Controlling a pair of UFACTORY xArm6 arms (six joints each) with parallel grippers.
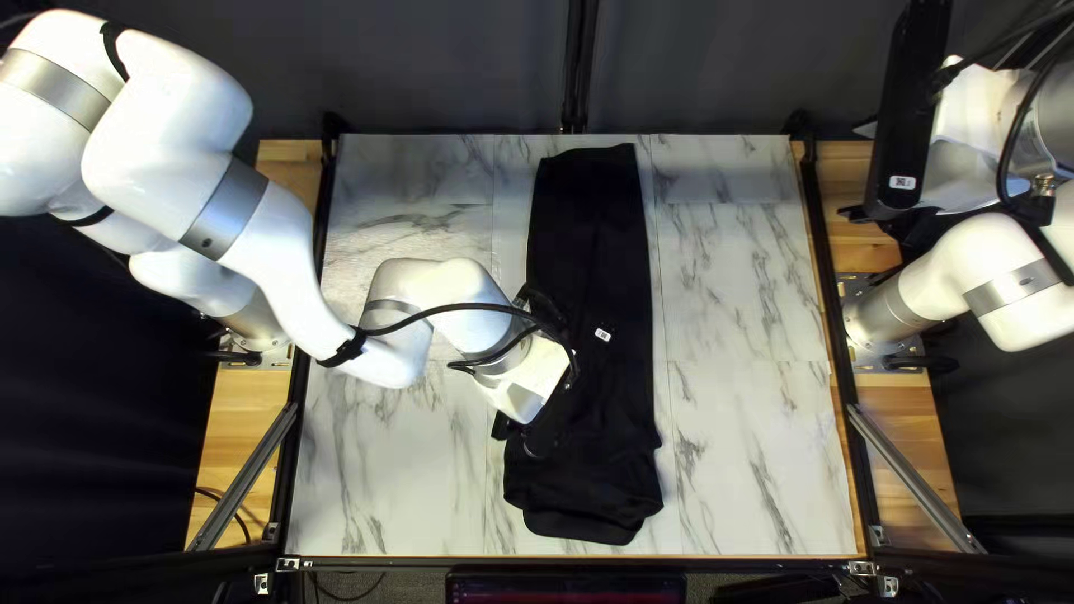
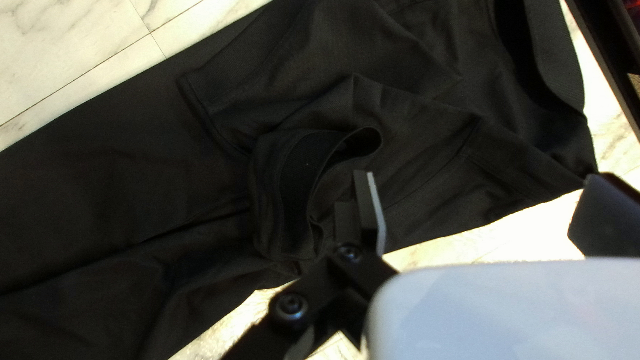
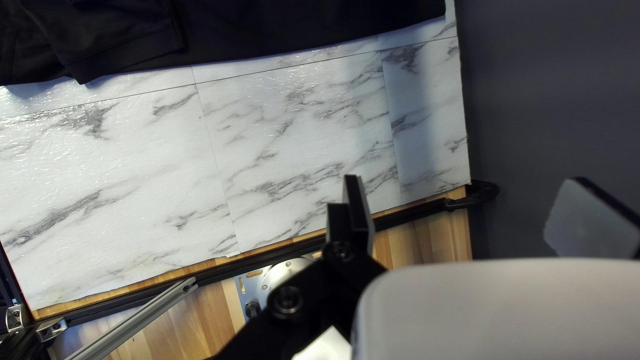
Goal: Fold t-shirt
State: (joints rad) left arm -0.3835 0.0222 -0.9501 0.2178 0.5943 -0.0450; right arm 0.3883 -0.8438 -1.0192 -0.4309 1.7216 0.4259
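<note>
White marbled bench [image 1: 738, 447]: backdrop.
Black cloth T-shirt [image 1: 599, 246]: apparently mid-fold; near-left sleeve [image 2: 270, 193] needs tucking.
Left end effector [image 2: 481, 176]: released.
Right end effector [image 3: 465, 179]: released.

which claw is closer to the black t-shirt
Left. The left claw is over the black t-shirt, by a sleeve opening; the right claw is beyond the right edge of the marbled tabletop.

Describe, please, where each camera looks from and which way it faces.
Top left view: above the table's near edge, slanting down at the shirt; left arm, right arm show.
Left wrist view: on that wrist, facing the shirt past left gripper.
Right wrist view: likewise, facing table past right gripper.
All share shirt and table.
</note>
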